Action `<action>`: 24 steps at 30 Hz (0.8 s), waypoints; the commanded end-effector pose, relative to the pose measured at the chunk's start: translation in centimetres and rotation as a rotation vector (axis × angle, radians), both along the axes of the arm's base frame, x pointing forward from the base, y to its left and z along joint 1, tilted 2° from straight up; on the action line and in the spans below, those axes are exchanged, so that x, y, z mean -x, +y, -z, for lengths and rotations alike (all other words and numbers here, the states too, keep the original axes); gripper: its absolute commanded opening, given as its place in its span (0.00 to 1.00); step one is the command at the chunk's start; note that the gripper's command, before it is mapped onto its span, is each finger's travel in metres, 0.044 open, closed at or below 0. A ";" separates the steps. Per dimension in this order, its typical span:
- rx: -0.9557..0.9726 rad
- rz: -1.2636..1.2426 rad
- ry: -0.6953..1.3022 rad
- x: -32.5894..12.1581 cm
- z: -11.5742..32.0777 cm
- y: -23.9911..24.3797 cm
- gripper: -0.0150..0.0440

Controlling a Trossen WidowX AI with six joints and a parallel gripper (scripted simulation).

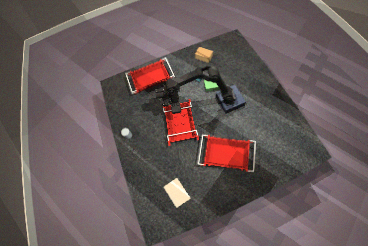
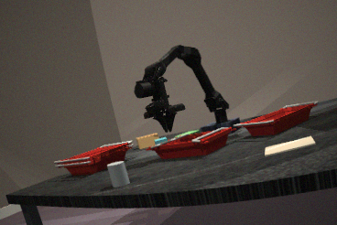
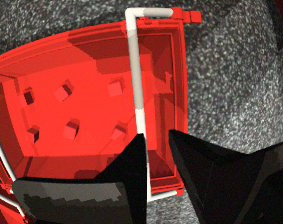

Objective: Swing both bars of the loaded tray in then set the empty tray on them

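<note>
The loaded red tray (image 1: 175,126) (image 2: 192,150) (image 3: 67,112) stands mid-table with several small red blocks (image 3: 71,129) on its floor. One white wire bar (image 3: 136,75) lies across its top, a little inside one end. Its other bar (image 1: 182,134) (image 2: 211,134) lies across near the opposite end. My gripper (image 1: 176,110) (image 2: 168,131) (image 3: 156,137) points down just above the first bar's end, fingertips slightly apart with nothing between them. The bar passes beside and partly behind one finger. Two more red trays, one (image 1: 150,75) (image 2: 93,161) and another (image 1: 227,152) (image 2: 279,123), look empty, their bars out over their ends.
A grey-white cylinder (image 1: 126,133) (image 2: 118,174) stands near the table edge. A cream flat block (image 1: 177,193) (image 2: 289,146) lies beyond the trays. An orange block (image 1: 204,54) (image 2: 146,142) and a green block (image 1: 211,86) are near the arm's blue base (image 1: 231,101).
</note>
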State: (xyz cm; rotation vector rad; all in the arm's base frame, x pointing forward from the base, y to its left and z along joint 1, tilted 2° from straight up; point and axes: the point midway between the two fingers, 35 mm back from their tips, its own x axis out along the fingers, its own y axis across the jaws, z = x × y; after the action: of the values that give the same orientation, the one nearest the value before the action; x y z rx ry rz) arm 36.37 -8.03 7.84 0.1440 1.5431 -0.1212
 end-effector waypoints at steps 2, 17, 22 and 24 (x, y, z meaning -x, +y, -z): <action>-0.002 0.000 0.008 0.1 0.3 0.0 0.39; -0.002 0.000 0.008 0.1 0.3 0.0 0.30; -0.002 0.000 0.008 0.1 0.3 0.0 0.25; -0.002 0.000 0.008 0.1 0.3 0.0 0.25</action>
State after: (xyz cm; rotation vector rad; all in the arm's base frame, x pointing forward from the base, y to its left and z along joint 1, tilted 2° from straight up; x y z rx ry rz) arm 36.32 -8.01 7.61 0.1445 1.5494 -0.1202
